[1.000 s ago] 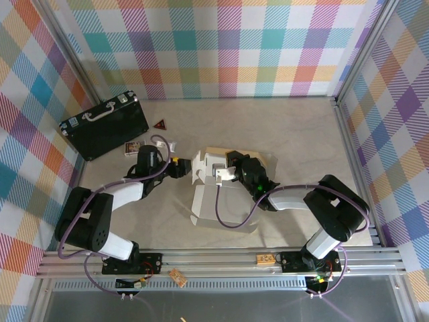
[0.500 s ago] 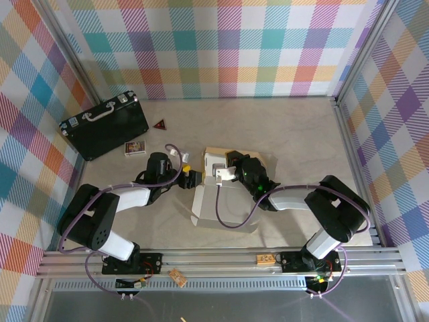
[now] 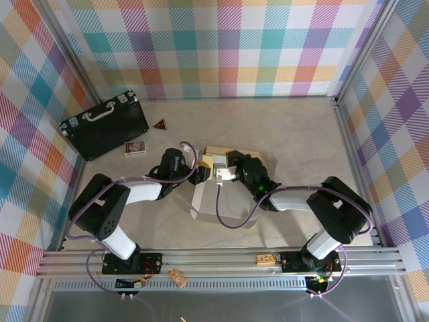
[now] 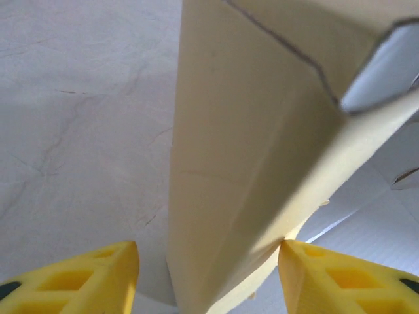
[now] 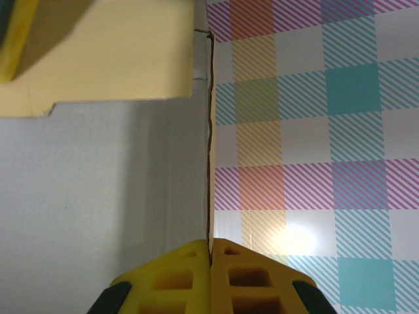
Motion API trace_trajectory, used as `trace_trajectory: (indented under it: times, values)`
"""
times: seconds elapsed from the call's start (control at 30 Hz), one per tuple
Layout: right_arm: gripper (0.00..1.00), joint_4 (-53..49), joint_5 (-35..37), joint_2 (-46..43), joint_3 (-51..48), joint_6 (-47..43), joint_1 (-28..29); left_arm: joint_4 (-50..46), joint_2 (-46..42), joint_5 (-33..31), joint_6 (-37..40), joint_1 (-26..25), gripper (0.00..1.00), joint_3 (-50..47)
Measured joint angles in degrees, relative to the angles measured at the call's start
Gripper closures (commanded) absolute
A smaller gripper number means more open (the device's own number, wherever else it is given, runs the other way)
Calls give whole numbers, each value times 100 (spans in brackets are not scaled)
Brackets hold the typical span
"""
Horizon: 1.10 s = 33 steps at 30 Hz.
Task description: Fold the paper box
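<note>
Box (image 3: 234, 204) at middle of desk (image 3: 288, 127), between both arms: white sheet flat on the surface, tan panels raised at its far end.

Left claw (image 3: 201, 176) at the box's left side. From left wrist: claw (image 4: 208, 271) spread, yellow fingers (image 4: 72, 278) astride an upright tan panel of the box (image 4: 249, 150). Right finger touching or just beside the panel, left finger apart from it, bare desk in the gap.

Right claw (image 3: 225, 173) at the raised far part, near the left claw. From right wrist: claw (image 5: 211, 261) pressed together, pinching the thin edge of a white box wall (image 5: 98, 183), tan flap above.

Black case (image 3: 104, 126) at far left, well apart from the box.
</note>
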Motion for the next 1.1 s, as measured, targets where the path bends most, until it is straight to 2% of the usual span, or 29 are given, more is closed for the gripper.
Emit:
trace_trajectory:
  times: [0.07,0.13,0.2,0.37,0.5,0.63,0.67,0.73,0.8,0.87,0.9,1.0,1.1]
  values:
    - [100,-15,2,-22,-9,2,0,70,114,-181,7,-120,55,72]
    - [100,-20,2,-35,-9,9,0,146,223,-369,2,-229,66,116]
    - [100,-28,26,-44,-9,17,0,184,262,-632,13,-319,81,142]
    - [100,-46,92,-44,-9,20,0,238,278,-1375,101,-492,95,149]
    - [74,-63,70,-48,-22,39,13,280,280,-1696,103,-584,99,149]
    - [36,-256,28,-254,-269,190,197,334,291,-1832,133,-590,99,138]
    - [34,-466,33,-426,-323,284,271,339,291,-1836,140,-590,99,133]
    - [31,-1547,-136,-1196,-271,846,428,413,297,-1832,181,-595,99,116]
    - [27,-2846,-693,-2234,140,1969,358,435,302,-1829,251,-595,98,105]
    - [26,-3731,-1351,-3040,855,3215,-136,446,302,-1810,308,-595,98,105]
    - [26,-4118,-1740,-3322,1329,3866,-568,455,302,-1786,334,-595,98,105]
    - [26,-5180,-2997,-3342,2675,5506,-1816,479,302,-1698,442,-595,97,103]
    - [30,-6266,-4387,-2444,3696,6505,-2450,542,302,-1587,566,-595,96,96]
